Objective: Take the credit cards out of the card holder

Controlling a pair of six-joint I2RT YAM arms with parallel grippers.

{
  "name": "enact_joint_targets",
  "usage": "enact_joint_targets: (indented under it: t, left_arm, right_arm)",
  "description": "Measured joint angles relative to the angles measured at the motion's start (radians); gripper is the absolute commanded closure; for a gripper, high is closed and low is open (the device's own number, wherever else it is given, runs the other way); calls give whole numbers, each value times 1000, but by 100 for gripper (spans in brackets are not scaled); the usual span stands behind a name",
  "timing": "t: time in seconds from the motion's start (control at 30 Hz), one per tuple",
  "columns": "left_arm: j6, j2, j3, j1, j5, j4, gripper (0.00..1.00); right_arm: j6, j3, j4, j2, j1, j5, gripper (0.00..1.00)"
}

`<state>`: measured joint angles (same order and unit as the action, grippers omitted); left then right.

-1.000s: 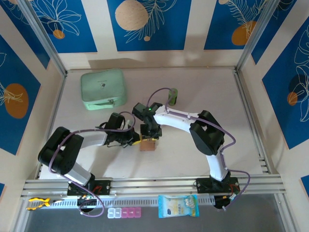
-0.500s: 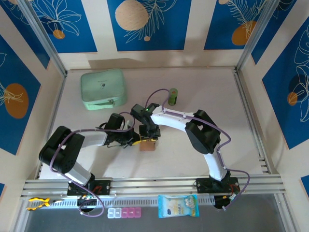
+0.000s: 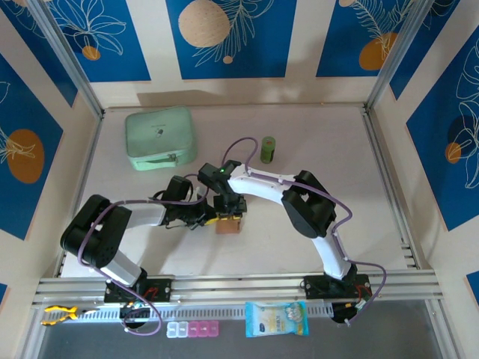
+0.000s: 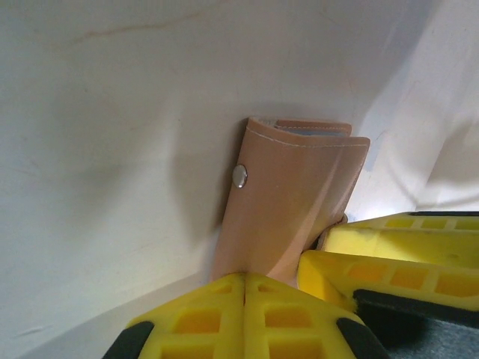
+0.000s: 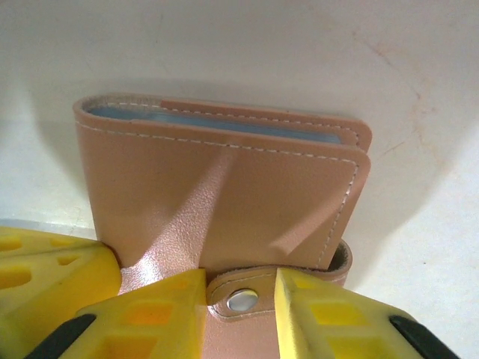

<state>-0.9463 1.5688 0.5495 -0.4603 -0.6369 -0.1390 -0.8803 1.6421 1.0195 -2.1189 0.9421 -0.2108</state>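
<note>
The tan leather holder [image 5: 217, 194] stands on edge near the middle of the tabletop [image 3: 359, 187]. It is folded shut, with pale stitching along its rim and blue cards [image 5: 224, 122] showing in the fold. The left gripper [image 4: 245, 288] is clamped on its lower edge, and the right gripper [image 5: 239, 295] straddles its snap tab. Bare tabletop lies toward the right and near edges. A green case [image 3: 160, 138] sits by the far-left corner.

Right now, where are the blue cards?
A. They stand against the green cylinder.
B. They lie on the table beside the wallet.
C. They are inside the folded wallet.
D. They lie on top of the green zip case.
C: in the right wrist view, a blue edge of the cards shows between the two flaps of the folded wallet.
</note>
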Motion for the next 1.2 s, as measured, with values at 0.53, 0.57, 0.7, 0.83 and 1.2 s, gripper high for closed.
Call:
enact_joint_targets:
  t: [0.53,0.57,0.7,0.83,1.2]
  left_arm:
    - [-7,6,-2,2,-2,-3,100]
    - [-7,6,-2,2,-2,-3,100]
    - [-6,6,-2,3,-1,-2,100]
    - [-6,5,-2,5,1,4,100]
    - [-7,-21,22,7,17,96,87]
  right_arm:
    - [7,2,13,6,10,-25,92]
    - [7,2,13,8,10,-26,92]
    - [6,-14,13,25,10,-29,88]
    - [3,-43,23,58,9,-40,84]
    - [-4,-133,14,146,-21,-51,74]
